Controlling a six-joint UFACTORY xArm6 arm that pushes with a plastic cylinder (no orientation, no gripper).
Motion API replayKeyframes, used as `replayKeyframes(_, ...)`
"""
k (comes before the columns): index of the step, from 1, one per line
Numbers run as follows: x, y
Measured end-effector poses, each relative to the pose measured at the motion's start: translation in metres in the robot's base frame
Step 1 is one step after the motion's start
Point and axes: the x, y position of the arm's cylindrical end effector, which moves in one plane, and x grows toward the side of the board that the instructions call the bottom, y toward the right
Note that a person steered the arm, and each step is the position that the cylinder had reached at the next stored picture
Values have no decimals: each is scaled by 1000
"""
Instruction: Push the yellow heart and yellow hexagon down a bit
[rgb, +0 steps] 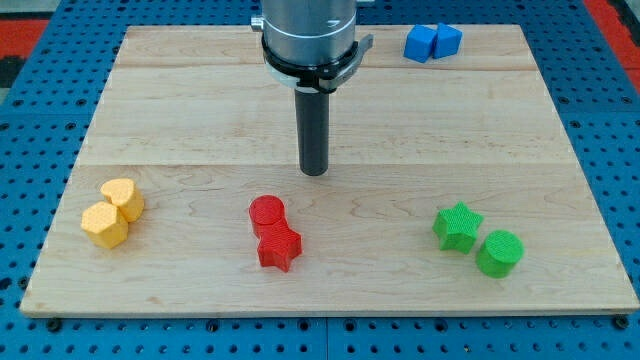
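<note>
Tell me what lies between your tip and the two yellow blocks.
Nothing. In the camera view, only bare wooden board runs from my tip down-left to the yellow heart and yellow hexagon; the red blocks sit below that line.

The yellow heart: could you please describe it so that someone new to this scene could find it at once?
Start at the wooden board and go to its lower corner on the view's left, where two yellow blocks touch. The yellow heart is the upper one, toward the view's right. Unlike the flat-sided yellow hexagon below it, it has rounded lobes.
</note>
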Motion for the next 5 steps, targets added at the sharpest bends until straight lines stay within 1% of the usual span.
replayKeyframes(1,0,4)
replayKeyframes(2,-14,-73)
replayKeyframes(3,-38,-124)
replayKeyframes(4,-8,-182)
replayKeyframes(5,33,-255)
